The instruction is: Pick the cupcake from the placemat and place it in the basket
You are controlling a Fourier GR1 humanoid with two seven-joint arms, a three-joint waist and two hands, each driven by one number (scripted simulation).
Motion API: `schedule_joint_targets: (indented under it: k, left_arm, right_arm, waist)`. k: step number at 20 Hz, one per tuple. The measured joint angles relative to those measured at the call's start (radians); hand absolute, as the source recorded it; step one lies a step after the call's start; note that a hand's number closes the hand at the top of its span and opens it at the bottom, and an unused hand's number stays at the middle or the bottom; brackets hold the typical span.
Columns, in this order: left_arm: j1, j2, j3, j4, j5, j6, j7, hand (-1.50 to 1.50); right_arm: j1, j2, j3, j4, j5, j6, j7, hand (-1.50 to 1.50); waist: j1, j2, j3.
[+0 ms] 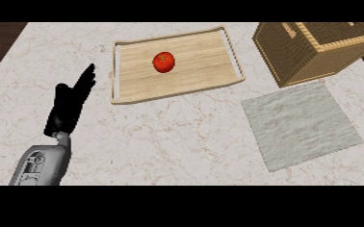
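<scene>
1. Left hand [70, 103]: just left of the tray [199, 74], level with its near-left corner. Fingers straight and close together, pointing up and slightly toward the tray. The hand is spread flat with nothing in it and is not touching the tray.
2. Grey forearm [41, 166]: comes in from the lower edge, below and left of the tray, and leans up toward the hand.
3. Tray: light wood, rectangular, with a raised rim all round. It sits a bit rotated, with its right end tilted away from the robot. It lies flat on the counter [177, 139].
4. Tomato [164, 62]: red, on the tray floor, a little left of the tray's middle and clear of the rim on all sides.
5. Basket [302, 53]: woven brown box with a lighter top rim, right of the tray and just off its far-right corner. There is a narrow gap between them, so they do not touch. Part of it is cut off by the top and right edges of the view. Its inside barely shows.
6. Placemat [302, 125]: pale grey square, right of the tray and nearer the robot than the tray's near-right corner. It lies flat on the counter, turned at about the same angle as the tray. Its far corner reaches close to the basket's base.
7. Cupcake: I cannot tell where it is from this view. The placemat's visible top shows only grey fabric.
8. Counter: pale marble with faint veins, under and around the tray on every side.
</scene>
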Motion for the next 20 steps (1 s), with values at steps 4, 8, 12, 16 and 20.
schedule_joint_targets:
  k: [4, 8, 12, 16, 20]
  left_arm:
    - [-0.008, -0.005, -0.004, -0.012, -0.001, -0.002, 0.016, 0.00]
    - [-0.020, -0.014, -0.006, -0.010, -0.004, 0.003, 0.029, 0.00]
    - [-0.047, -0.013, 0.003, 0.011, -0.003, -0.002, 0.027, 0.00]
    - [-0.017, -0.018, 0.001, 0.001, -0.007, 0.000, 0.013, 0.00]
    - [-0.022, -0.009, 0.010, -0.013, -0.002, -0.005, 0.032, 0.00]
  right_arm:
    - [0.008, 0.009, -0.056, 0.079, -0.037, -0.019, -0.014, -1.50]
    - [0.028, 0.018, -0.116, 0.141, -0.081, -0.057, -0.042, -1.50]
    - [0.039, 0.027, -0.161, 0.173, -0.113, -0.119, -0.091, -1.50]
    - [0.063, 0.029, -0.215, 0.168, -0.156, -0.206, -0.144, -1.50]
    - [0.074, 0.021, -0.266, 0.149, -0.193, -0.306, -0.159, -1.50]
  waist:
    - [0.005, 0.003, 0.000]
    - [0.006, 0.005, 0.001]
    - [0.007, 0.006, 0.001]
    - [0.005, 0.003, 0.001]
    - [0.001, 0.001, 0.001]
